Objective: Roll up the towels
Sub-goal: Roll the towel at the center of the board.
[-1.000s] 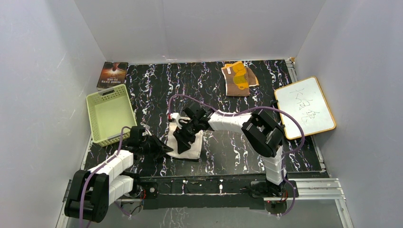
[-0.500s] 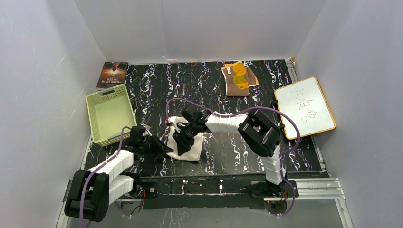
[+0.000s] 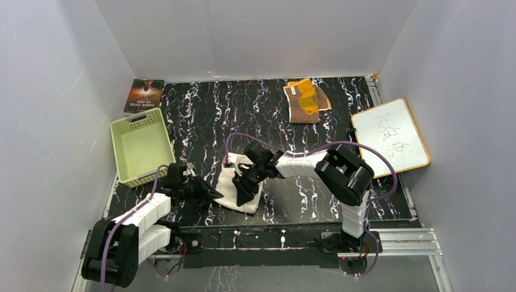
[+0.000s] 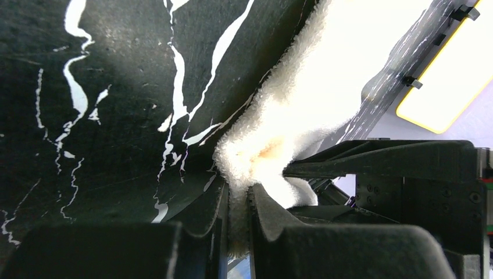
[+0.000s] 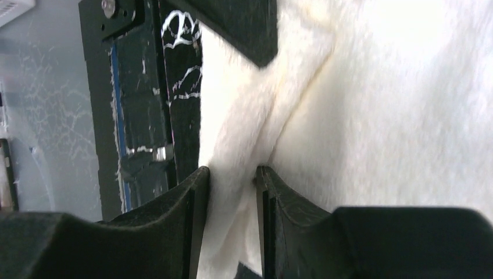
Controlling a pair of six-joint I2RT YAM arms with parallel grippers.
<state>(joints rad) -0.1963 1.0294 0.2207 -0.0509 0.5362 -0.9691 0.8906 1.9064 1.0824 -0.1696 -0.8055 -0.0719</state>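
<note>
The cream-white towel [image 3: 234, 190] lies near the table's front edge, between the two arms. My left gripper [image 3: 213, 193] is shut on its left edge; in the left wrist view the fluffy cloth [image 4: 267, 145] is pinched between the jaws [image 4: 238, 200]. My right gripper [image 3: 242, 193] is partly open around a fold of the same towel [image 5: 372, 104], with cloth between the jaws [image 5: 229, 192]. The brown towel with yellow-orange pattern [image 3: 306, 100] lies crumpled at the back of the table, away from both grippers.
A pale green basket [image 3: 141, 146] stands at the left. A book [image 3: 144, 95] lies at the back left corner. A white board with a wooden frame [image 3: 390, 137] rests at the right edge. The metal rail [image 3: 292, 237] runs along the front.
My right gripper has pulled toward the front and a little right with the white towel, dragging and folding it closer to the front edge. The left arm has hardly moved.
</note>
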